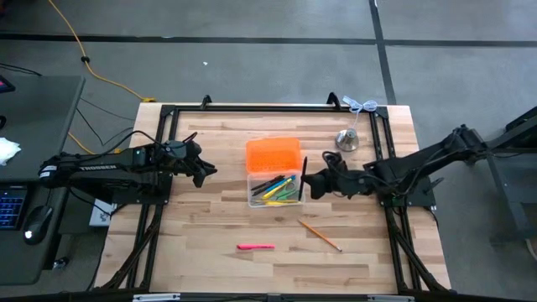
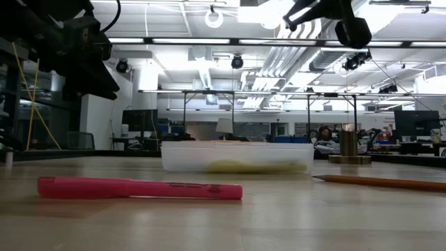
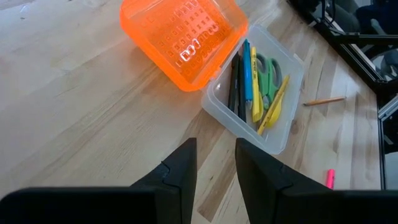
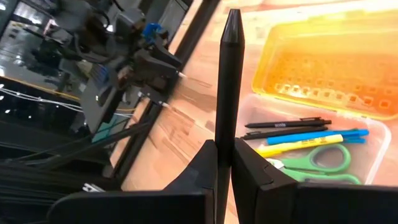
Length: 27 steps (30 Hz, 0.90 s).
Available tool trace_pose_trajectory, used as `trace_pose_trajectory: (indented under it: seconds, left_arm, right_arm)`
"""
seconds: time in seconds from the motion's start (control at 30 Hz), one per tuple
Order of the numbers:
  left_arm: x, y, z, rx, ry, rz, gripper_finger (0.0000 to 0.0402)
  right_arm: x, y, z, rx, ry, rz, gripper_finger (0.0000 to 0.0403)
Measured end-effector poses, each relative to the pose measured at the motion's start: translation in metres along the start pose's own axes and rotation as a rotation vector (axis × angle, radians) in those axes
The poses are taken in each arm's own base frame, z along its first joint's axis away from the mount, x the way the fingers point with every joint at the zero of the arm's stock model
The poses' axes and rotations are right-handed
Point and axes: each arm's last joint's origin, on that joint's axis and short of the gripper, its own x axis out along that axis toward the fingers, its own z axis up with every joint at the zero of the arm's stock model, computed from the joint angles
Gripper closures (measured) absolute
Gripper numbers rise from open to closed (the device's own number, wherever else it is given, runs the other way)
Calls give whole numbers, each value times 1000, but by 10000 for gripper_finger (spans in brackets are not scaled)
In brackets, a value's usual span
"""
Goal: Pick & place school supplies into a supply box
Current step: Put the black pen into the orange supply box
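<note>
The supply box [image 1: 273, 190] is a clear case with its orange lid [image 1: 273, 154] lying open on the far side. It holds black pens, a blue marker [image 3: 247, 68], yellow markers and green-handled scissors [image 4: 314, 163]. My right gripper [image 1: 307, 182] hangs over the box's right edge, shut on a black marker [image 1: 303, 178]. My left gripper [image 3: 215, 163] stands open to the left of the box with nothing between its fingers. A pink marker [image 1: 255, 247] and a wooden pencil [image 1: 320, 235] lie flat on the table nearer the front. My right gripper pinches the black marker's barrel [image 4: 225, 146] between its two fingers, about midway along it. The fingers come from the table's right, slanting a little down, and lie across the marker. The marker is lifted clear above the box's right side, running near to far, its tip [image 4: 232, 17] free.
A silver bell-shaped object [image 1: 347, 139] stands at the far right of the table. A black frame [image 1: 252, 107] runs round the tabletop's far and side edges. Bare wood lies between the box and the table's front edge, apart from the pink marker [image 2: 139, 188] and pencil [image 2: 383, 182].
</note>
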Motion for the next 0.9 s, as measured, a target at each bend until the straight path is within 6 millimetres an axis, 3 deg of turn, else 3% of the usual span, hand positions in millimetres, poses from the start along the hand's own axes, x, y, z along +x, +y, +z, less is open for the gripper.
trace_pose_trajectory:
  seconds: [0.47, 0.9]
  left_arm:
    - [0, -1, 1, 128, -11, -6, 261]
    - [-2, -10, 15, 177, -170, -71, 261]
  right_arm:
    - [17, -3, -12, -54, 28, -40, 393]
    - [38, -8, -23, -68, 94, -66, 393]
